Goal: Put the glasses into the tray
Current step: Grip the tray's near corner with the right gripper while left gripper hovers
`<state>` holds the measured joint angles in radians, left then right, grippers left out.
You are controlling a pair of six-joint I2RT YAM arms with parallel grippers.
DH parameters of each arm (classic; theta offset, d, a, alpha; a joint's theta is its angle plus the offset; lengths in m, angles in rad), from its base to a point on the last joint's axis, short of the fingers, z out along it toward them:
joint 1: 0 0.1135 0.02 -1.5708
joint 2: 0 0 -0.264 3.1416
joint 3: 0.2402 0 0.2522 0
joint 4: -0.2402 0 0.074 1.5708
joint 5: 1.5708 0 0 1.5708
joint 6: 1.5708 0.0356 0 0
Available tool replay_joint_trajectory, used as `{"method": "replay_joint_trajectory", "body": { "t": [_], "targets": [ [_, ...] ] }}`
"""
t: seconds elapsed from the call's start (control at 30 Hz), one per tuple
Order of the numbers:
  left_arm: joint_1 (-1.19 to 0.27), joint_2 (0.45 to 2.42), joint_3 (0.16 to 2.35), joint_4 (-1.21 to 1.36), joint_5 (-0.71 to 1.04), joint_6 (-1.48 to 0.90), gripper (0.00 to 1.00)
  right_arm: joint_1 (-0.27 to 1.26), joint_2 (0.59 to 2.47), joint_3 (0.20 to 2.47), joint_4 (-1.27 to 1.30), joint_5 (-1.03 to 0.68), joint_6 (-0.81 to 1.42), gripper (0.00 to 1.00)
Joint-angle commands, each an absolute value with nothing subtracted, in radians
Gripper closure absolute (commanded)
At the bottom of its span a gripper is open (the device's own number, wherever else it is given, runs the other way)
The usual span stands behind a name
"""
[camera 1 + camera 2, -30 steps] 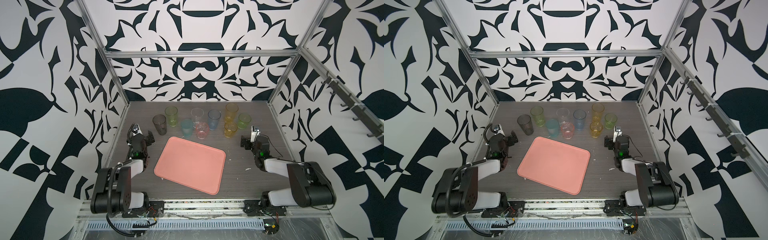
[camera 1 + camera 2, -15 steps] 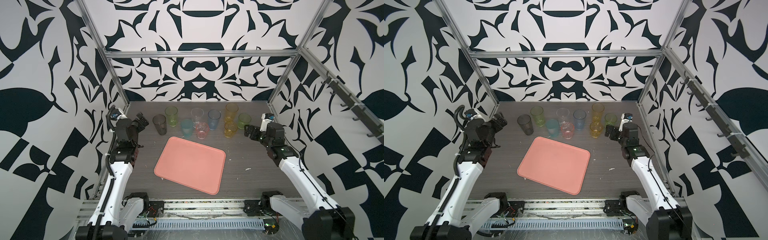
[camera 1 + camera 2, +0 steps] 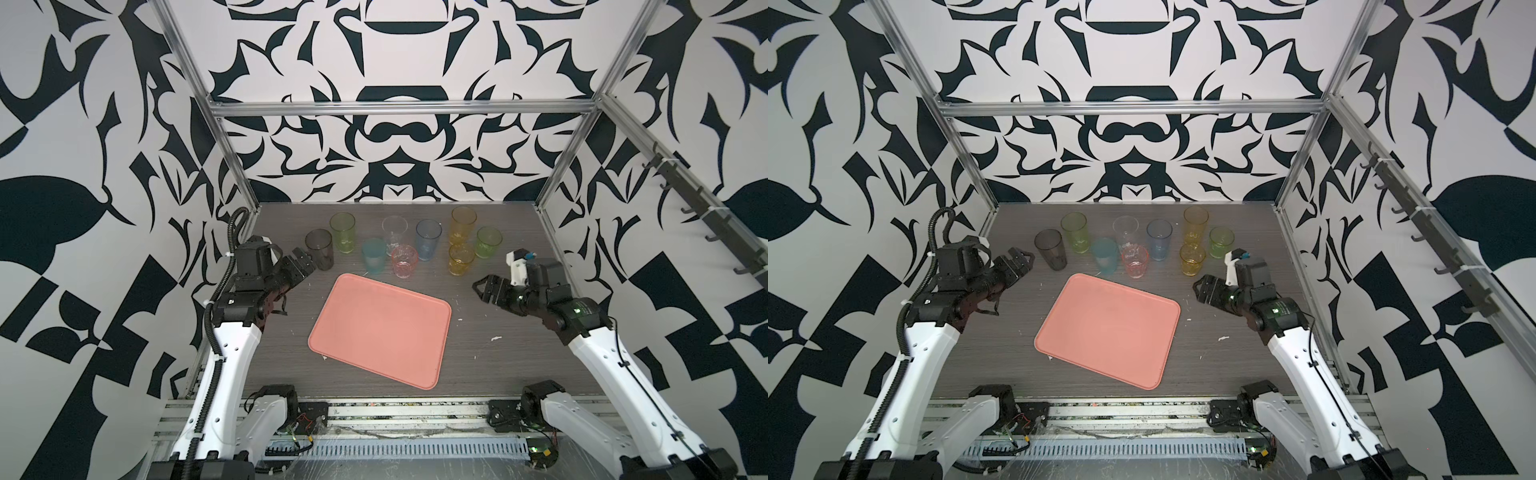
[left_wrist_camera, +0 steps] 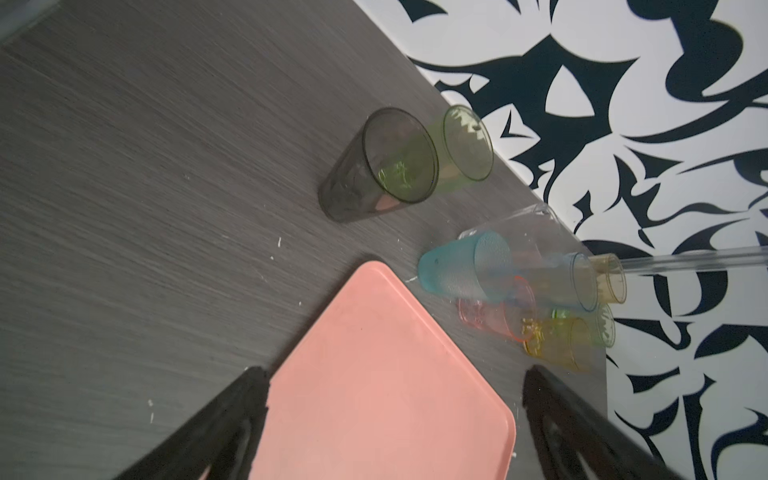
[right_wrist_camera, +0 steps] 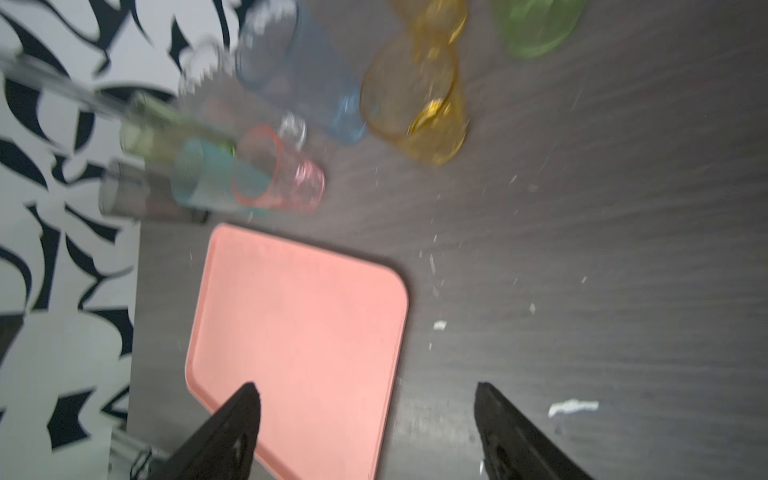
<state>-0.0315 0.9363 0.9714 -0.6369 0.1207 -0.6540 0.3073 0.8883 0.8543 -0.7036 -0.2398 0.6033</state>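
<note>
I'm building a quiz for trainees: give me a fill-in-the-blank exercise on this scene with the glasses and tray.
____ see-through tinted tumblers stand on the dark wood-grain table. The flat salmon-pink rectangular tray is ____. The tumbler nearest the left gripper is smoky ____.
Missing: nine; empty; grey.

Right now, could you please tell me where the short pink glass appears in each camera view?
In a top view: pink glass, just beyond the tray's far edge.
In a top view: same spot, right of the teal glass.
Left wrist, between the teal glass and the short amber glass.
Right wrist, blurred, overlapping the teal glass.
Shared landmark: the tray.
</note>
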Motion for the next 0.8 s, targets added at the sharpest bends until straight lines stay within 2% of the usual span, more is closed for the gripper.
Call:
{"method": "replay_joint_trajectory", "body": {
  "t": [0.0, 0.13, 0.3, 0.6, 0.7, 0.77],
  "targets": [
    [-0.041, 0.902, 0.988, -0.765, 0.151, -0.608, 0.01, 0.446, 0.907, 0.88, -0.835, -0.119, 0.687, 0.21],
    [-0.04, 0.865, 0.932, -0.757, 0.149, -0.598, 0.01, 0.645, 0.954, 0.837, -0.813, 0.003, 0.783, 0.23],
    [-0.04, 0.873, 0.888, -0.744, 0.185, -0.594, 0.01, 0.817, 1.06, 0.804, -0.763, 0.109, 0.859, 0.24],
    [-0.04, 0.883, 0.848, -0.709, 0.186, -0.627, 0.0, 0.921, 1.204, 0.741, -0.631, 0.16, 0.96, 0.29],
    [-0.04, 0.895, 0.847, -0.703, 0.196, -0.627, 0.01, 0.932, 1.227, 0.718, -0.595, 0.161, 0.973, 0.35],
    [-0.041, 0.903, 0.847, -0.703, 0.199, -0.627, 0.01, 0.936, 1.243, 0.709, -0.583, 0.162, 0.977, 0.36]
  ]
}}
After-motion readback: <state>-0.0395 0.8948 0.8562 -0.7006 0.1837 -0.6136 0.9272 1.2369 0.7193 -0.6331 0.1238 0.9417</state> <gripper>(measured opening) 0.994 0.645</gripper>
